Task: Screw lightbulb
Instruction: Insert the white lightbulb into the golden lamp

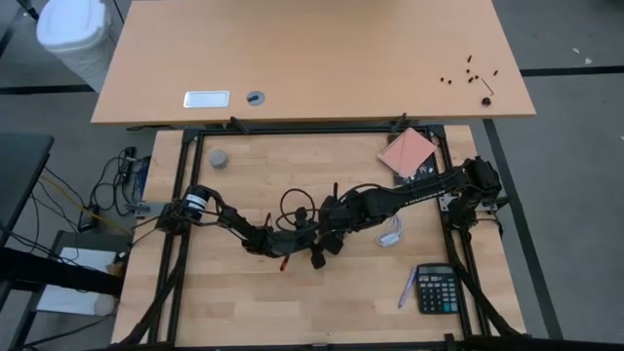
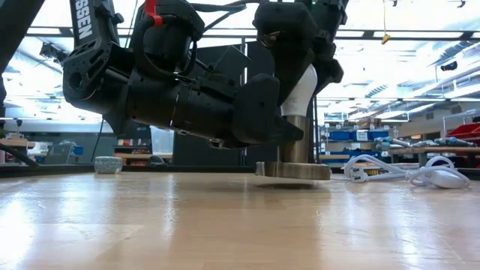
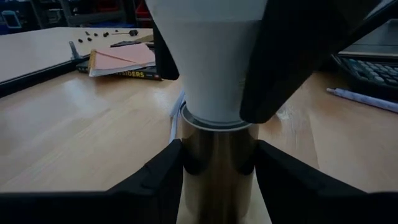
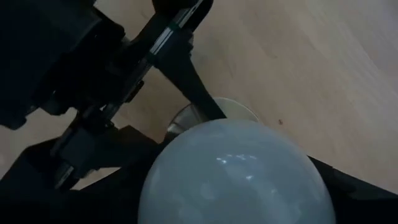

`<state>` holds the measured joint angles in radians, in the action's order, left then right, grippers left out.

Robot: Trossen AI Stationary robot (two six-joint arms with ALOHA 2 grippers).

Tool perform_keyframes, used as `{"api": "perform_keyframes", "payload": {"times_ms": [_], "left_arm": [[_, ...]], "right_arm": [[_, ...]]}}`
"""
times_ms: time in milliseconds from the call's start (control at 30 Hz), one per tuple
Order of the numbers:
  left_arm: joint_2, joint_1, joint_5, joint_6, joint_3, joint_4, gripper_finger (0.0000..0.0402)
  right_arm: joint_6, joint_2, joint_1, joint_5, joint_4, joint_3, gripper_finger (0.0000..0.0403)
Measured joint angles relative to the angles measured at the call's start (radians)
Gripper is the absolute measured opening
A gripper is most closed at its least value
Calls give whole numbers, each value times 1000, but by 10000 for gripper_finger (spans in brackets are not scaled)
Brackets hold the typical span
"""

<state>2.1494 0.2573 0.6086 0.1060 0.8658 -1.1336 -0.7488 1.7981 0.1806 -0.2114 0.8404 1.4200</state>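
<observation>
The white lightbulb [image 2: 301,88] stands upright with its narrow end in the top of a metallic socket [image 2: 296,142], whose disc base [image 2: 292,171] is held just above the table. In the right wrist view its glossy round head [image 4: 236,177] fills the lower part. My left gripper [image 3: 217,180] reaches in level and is shut on the socket. My right gripper [image 2: 296,45] comes down from above and is shut on the bulb. In the high view both arms meet near the table's middle [image 1: 307,234] and hide bulb and socket. My left gripper pinches the socket's upright metal barrel [image 3: 217,162] between its two fingers [image 3: 155,183], one on each side. The fingers lie level and come from the table's left. The socket stands upright with its disc base just above the table. My right gripper pinches the bulb's white tapering body [image 3: 211,68] between its two fingers [image 3: 292,56], from above, pointing down. The bulb stands upright, its narrow end in the socket's top [image 3: 214,121].
A white cord [image 2: 405,171] lies to the right of the socket. A grey cap [image 1: 218,158] sits at the far left, a book [image 1: 409,154] at the far right, and a calculator [image 1: 437,289] and pen [image 1: 406,289] at the near right.
</observation>
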Motion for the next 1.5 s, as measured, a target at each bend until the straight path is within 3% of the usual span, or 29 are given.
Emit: {"api": "perform_keyframes", "payload": {"times_ms": [633, 933, 1233, 1367, 1500], "left_arm": [[0, -1, 0, 4, 0, 3, 184], [0, 0, -8, 3, 0, 3, 184], [0, 0, -50, 0, 0, 45, 184], [-3, -2, -80, -45, 1, 61, 184], [-4, -2, -98, -81, 2, 72, 184]], "right_arm": [[177, -60, -2, 7, 12, 0, 321], [358, -139, -1, 7, 23, 0, 327], [466, -167, 57, -25, 196, 0, 327], [523, -167, 79, -46, 218, -45, 325], [577, -167, 90, -34, 90, -154, 322]]}}
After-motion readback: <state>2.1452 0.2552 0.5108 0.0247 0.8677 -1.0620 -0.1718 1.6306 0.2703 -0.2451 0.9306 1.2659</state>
